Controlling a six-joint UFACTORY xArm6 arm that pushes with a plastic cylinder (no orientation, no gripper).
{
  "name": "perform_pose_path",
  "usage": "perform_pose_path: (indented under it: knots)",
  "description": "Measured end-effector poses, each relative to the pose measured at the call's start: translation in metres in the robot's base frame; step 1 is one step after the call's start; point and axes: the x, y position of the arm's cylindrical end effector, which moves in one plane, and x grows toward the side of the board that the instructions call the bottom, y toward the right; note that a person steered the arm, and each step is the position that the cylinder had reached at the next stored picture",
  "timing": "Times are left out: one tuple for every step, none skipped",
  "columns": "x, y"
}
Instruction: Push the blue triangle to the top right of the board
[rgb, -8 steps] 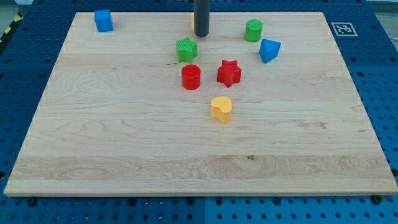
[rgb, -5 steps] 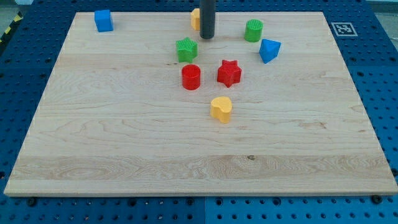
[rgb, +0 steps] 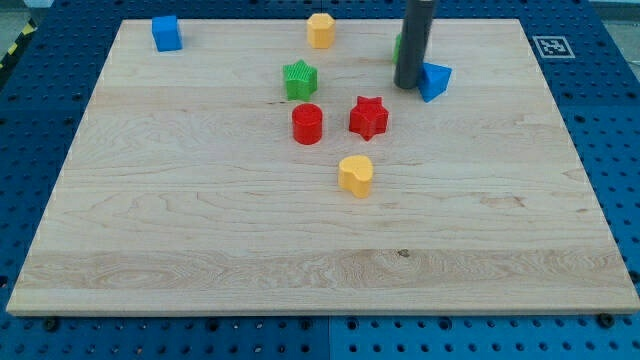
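The blue triangle (rgb: 434, 81) lies on the wooden board (rgb: 200, 220) in its upper right part. My tip (rgb: 407, 86) stands just left of the blue triangle, close to or touching its left side. The rod rises from there and hides most of a green cylinder (rgb: 399, 46) behind it.
A green star (rgb: 299, 79), a red cylinder (rgb: 307, 124) and a red star (rgb: 368, 117) sit left of and below my tip. A yellow heart (rgb: 355, 174) lies lower. A yellow hexagon (rgb: 320, 30) and a blue cube (rgb: 166, 33) sit at the top edge.
My tip has moved to the view's right, from beside the yellow hexagon to the blue triangle's left side. The yellow hexagon is uncovered. No block has visibly moved.
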Motion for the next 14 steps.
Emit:
perform_pose_path:
  knots:
    - [0.017,0.019]
    - [0.019,0.035]
    - [0.019,0.056]
    - [0.020,0.079]
    - [0.020,0.093]
    - [0.019,0.095]
    - [0.019,0.095]
    - [0.016,0.095]
    - [0.003,0.095]
    - [-0.005,0.095]
    - [-0.007,0.095]
    - [-0.007,0.095]
    - [-0.007,0.088]
    - [-0.009,0.085]
